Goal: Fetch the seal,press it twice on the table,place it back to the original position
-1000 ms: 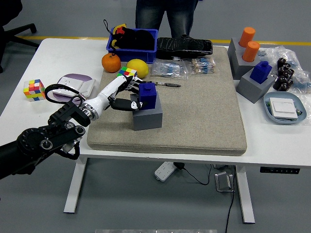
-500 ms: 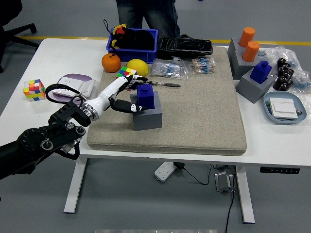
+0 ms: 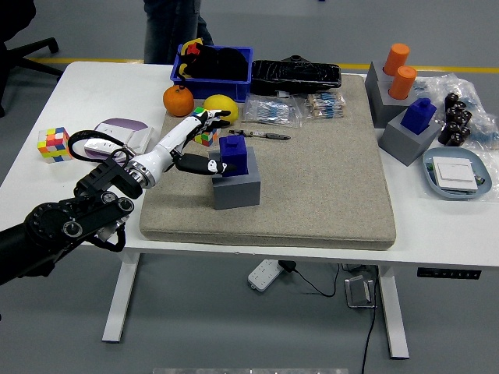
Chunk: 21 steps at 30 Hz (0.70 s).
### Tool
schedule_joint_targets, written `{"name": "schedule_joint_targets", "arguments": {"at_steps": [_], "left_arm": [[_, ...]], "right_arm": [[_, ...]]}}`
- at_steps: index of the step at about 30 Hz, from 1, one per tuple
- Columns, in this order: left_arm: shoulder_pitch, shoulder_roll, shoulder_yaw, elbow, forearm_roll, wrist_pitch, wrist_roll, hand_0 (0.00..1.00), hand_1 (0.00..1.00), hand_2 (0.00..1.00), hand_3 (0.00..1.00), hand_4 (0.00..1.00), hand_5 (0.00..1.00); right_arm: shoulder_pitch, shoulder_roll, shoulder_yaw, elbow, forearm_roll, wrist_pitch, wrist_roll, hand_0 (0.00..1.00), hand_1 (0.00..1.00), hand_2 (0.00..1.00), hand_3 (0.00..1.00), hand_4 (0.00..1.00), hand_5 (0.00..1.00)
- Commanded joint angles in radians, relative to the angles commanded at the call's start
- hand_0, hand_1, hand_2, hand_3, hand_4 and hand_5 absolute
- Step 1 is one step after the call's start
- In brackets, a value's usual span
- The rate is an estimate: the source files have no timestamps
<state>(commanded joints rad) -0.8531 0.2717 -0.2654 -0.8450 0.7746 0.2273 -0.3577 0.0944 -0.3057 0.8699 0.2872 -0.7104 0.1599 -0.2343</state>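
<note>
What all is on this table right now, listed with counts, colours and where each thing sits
seal: 1, blue, on grey block, mat's left
second seal: 1, blue, on grey block, right
cylinders: 2, orange, far right
mat: 1, beige, centre
bin: 1, blue, far edge
orange: 1, beside bin
lemon: 1, yellow, beside orange
puzzle cubes: 2, multicoloured, left
tray: 1, pale blue, right
person: 1, far side
left hand: fingers open, beside seal

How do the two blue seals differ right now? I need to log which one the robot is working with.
The near blue seal sits in a grey block on the beige mat, with the left hand open beside it. The far blue seal sits in another grey block off the mat, on the white table, with no hand near. Both stand upright and share the same shape.
</note>
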Motion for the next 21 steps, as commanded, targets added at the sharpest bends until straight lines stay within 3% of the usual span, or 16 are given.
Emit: {"name": "schedule_joint_targets", "arguments": {"at_steps": [2, 7, 8, 9, 13, 14, 21], "left_arm": [[0.001, 0.002, -0.003, 0.002, 0.000, -0.009, 0.005, 0.998, 0.998, 0.998, 0.998, 0.998, 0.394], [0.007, 0.009, -0.021, 0.010, -0.003, -0.036, 0.020, 0.998, 0.998, 0.998, 0.998, 0.998, 0.394], [0.008, 0.012, -0.027, 0.012, -0.003, -0.038, 0.021, 0.998, 0.998, 0.998, 0.998, 0.998, 0.456], [0.010, 0.015, -0.034, 0.014, -0.003, -0.039, 0.022, 0.998, 0.998, 0.998, 0.998, 0.998, 0.456], [0.023, 0.035, -0.074, 0.035, -0.009, -0.022, 0.007, 0.998, 0.998, 0.998, 0.998, 0.998, 0.456], [0.027, 0.043, -0.088, 0.042, -0.010, -0.016, 0.005, 0.998, 0.998, 0.998, 0.998, 0.998, 0.515], [0.052, 0.086, -0.162, 0.088, -0.025, 0.005, -0.007, 0.998, 0.998, 0.998, 0.998, 0.998, 0.509]], "right_arm": [[0.000, 0.001, 0.001, 0.000, 0.000, 0.000, 0.000, 0.865, 0.779, 0.738, 0.744, 0.798, 0.567], [-0.001, 0.001, 0.003, 0.000, -0.001, 0.000, 0.000, 0.865, 0.779, 0.738, 0.744, 0.798, 0.567], [-0.001, 0.001, 0.003, 0.000, -0.002, 0.000, 0.000, 0.865, 0.780, 0.737, 0.743, 0.798, 0.567], [-0.002, 0.001, 0.004, 0.000, -0.002, 0.000, 0.000, 0.865, 0.780, 0.737, 0.743, 0.798, 0.567], [-0.003, -0.001, 0.006, -0.001, -0.003, 0.000, 0.000, 0.865, 0.780, 0.737, 0.743, 0.798, 0.567], [-0.003, -0.001, 0.006, -0.001, -0.004, 0.000, 0.000, 0.865, 0.779, 0.738, 0.743, 0.798, 0.567], [-0.005, 0.001, 0.012, -0.001, -0.006, 0.000, 0.001, 0.865, 0.780, 0.737, 0.744, 0.798, 0.567]]}}
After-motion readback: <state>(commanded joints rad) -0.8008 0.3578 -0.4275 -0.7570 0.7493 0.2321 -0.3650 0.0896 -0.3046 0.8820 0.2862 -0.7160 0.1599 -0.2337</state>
